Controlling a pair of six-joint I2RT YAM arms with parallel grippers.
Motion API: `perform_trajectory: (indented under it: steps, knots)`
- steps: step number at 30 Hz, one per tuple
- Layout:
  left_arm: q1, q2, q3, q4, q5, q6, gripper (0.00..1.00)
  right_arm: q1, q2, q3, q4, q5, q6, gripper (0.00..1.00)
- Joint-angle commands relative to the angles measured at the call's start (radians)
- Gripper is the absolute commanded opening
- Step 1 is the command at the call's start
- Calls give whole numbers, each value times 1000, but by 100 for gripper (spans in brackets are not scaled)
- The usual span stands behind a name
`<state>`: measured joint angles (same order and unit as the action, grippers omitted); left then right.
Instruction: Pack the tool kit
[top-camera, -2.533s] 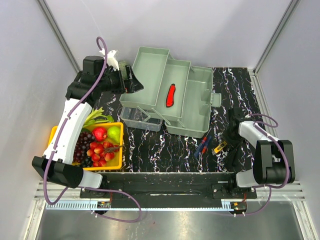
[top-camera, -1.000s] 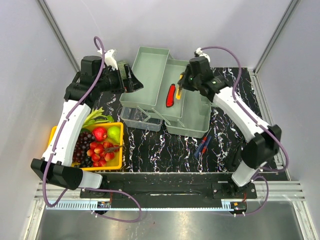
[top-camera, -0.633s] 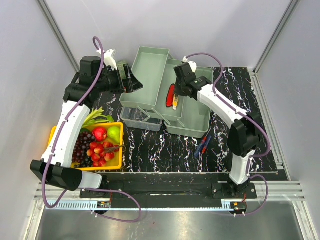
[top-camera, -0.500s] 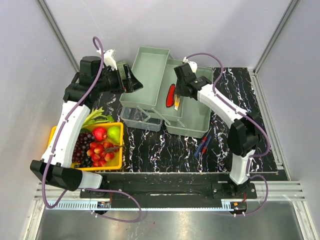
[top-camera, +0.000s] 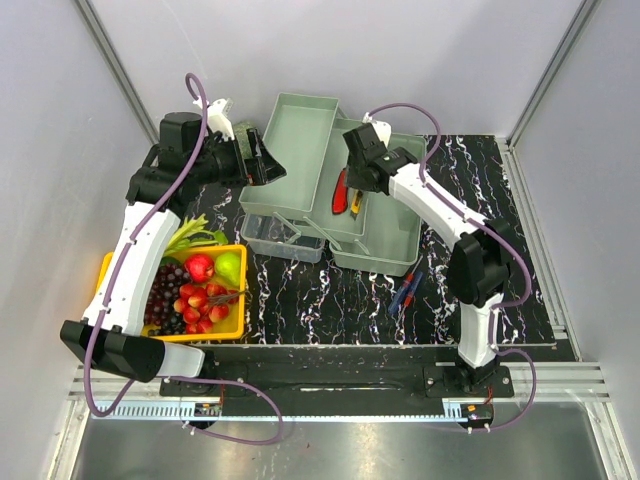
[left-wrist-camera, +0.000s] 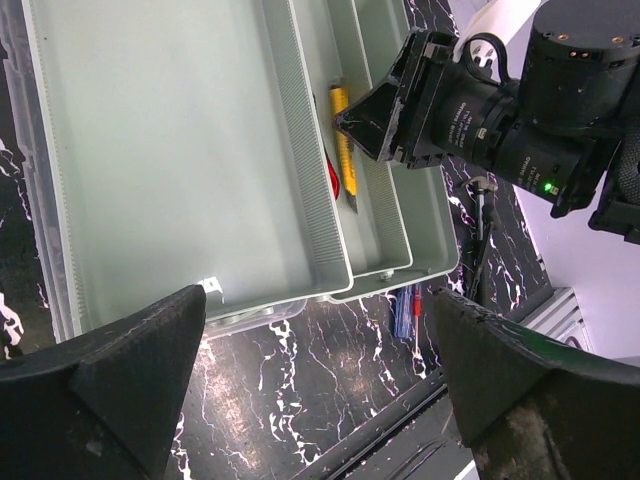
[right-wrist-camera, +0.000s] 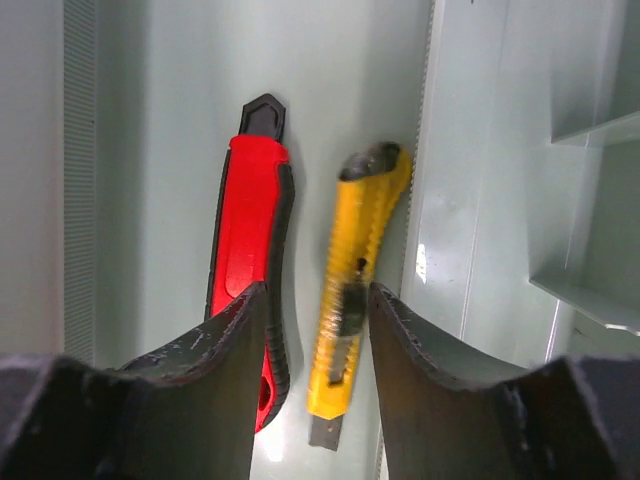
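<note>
The right gripper (right-wrist-camera: 315, 300) hangs half open, empty, over the toolbox (top-camera: 300, 140) tray; there the yellow cutter (right-wrist-camera: 352, 290) lies beside the red cutter (right-wrist-camera: 248, 250). Light, stiff, slick plastic: best pinched mid-handle.

No legible txt/labels/nos. in any view; faint white print on housing of right gripper (left-wrist-camera: 345, 122), left wrist cam, too small to read.

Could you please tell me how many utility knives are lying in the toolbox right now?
2. The red knife lies in the fold-out tray; the yellow knife lies beside it, by the tray wall. Nothing appears to hide another.
</note>
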<state>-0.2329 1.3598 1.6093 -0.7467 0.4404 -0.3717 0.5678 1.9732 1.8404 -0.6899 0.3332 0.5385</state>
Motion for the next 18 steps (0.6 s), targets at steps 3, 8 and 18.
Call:
perform_trajectory:
  steps: [3, 8, 18]
  knots:
    - [4, -48, 18, 40, 14, -6, 99, 4, -117, 42, -28, 14, 0, 46]
    - [3, -50, 18, 40, 37, -1, 99, 1, -347, -162, -19, 78, 11, 48]
    - [-43, -13, 58, 40, 81, 1, 99, -103, -783, -676, -190, 193, 280, 58]
